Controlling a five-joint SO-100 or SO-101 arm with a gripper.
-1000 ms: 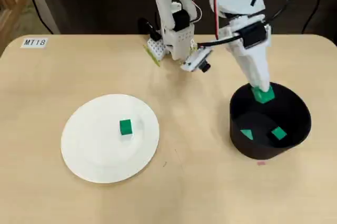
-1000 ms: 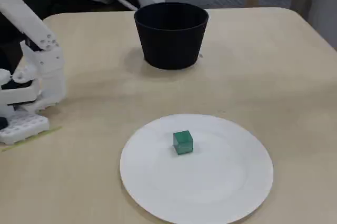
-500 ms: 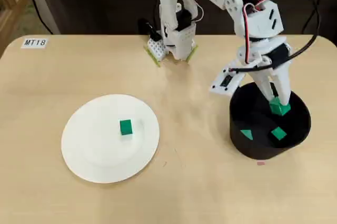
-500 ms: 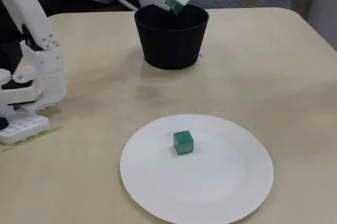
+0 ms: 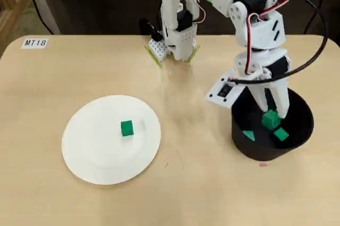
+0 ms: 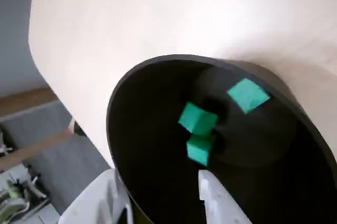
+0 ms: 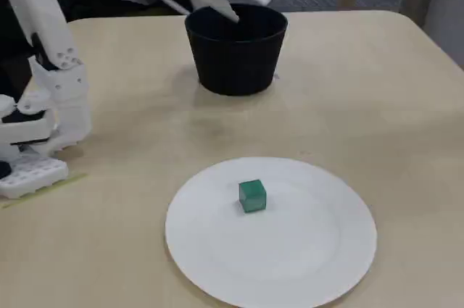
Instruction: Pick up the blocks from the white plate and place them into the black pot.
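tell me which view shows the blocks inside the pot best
The wrist view: it looks straight into the black pot and shows three green blocks clearly. The overhead view shows them too, partly crowded by the gripper. The fixed view shows only the pot's outer wall, none inside.

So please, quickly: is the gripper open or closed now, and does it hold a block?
Gripper: open over the black pot, holding nothing; three green blocks lie inside the pot.
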